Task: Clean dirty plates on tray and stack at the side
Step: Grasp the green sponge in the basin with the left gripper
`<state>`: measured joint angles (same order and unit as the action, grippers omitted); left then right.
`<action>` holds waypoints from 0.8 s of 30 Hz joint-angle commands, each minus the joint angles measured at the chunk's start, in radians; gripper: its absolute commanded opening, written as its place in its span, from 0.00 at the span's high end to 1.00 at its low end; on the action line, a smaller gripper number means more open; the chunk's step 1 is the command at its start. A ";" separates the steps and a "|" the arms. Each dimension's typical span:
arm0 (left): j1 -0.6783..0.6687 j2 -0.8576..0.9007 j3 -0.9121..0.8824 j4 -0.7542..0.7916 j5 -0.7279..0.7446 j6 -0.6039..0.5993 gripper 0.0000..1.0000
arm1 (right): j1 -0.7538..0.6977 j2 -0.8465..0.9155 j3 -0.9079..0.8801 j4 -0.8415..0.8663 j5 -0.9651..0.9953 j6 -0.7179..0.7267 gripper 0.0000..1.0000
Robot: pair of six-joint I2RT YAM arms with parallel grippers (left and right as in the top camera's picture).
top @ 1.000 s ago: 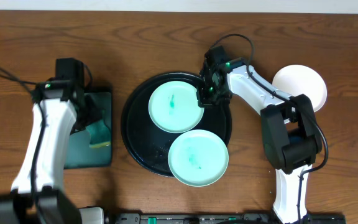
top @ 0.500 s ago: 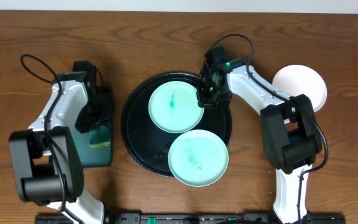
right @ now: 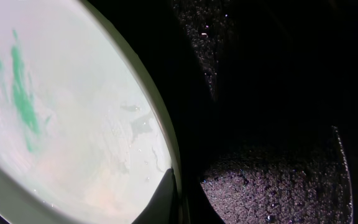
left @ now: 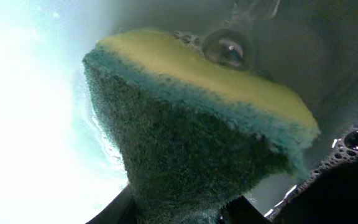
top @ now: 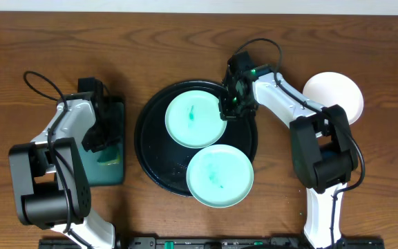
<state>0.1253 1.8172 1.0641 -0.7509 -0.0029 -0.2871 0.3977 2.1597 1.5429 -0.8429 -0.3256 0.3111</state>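
Observation:
The black round tray holds two pale mint plates. The upper plate has a thin teal-green smear; the lower plate has a wider smear and overhangs the tray's front rim. A white plate lies on the table at the right. My right gripper is shut on the right rim of the upper plate, with one finger over its edge. My left gripper is over the small rectangular tray, part open at a yellow and green sponge that fills the left wrist view.
The dark rectangular tray with a teal-green wet inside stands left of the round tray. Soap bubbles show on its wall. The wet black tray floor lies right of the held plate. A cable loops off the left arm.
My left arm came well down over the rectangular tray and turned its wrist slightly there. The right arm and all plates have not moved.

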 commanded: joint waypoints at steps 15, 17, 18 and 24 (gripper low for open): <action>0.005 -0.244 -0.019 -0.010 0.036 0.006 0.43 | 0.016 0.010 -0.004 -0.029 -0.004 0.006 0.99; 0.013 -0.246 -0.019 -0.024 0.037 0.006 0.48 | 0.016 0.010 -0.004 -0.029 -0.004 0.006 0.99; 0.016 -0.243 -0.022 -0.029 0.037 0.006 0.50 | 0.016 0.010 -0.004 -0.029 -0.004 0.006 0.99; 0.034 -0.242 -0.081 -0.006 0.039 0.006 0.53 | 0.016 0.010 -0.004 -0.027 -0.004 0.002 0.99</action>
<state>0.1482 1.5673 1.0248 -0.7700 0.0315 -0.2871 0.3977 2.1597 1.5429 -0.8562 -0.3286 0.3111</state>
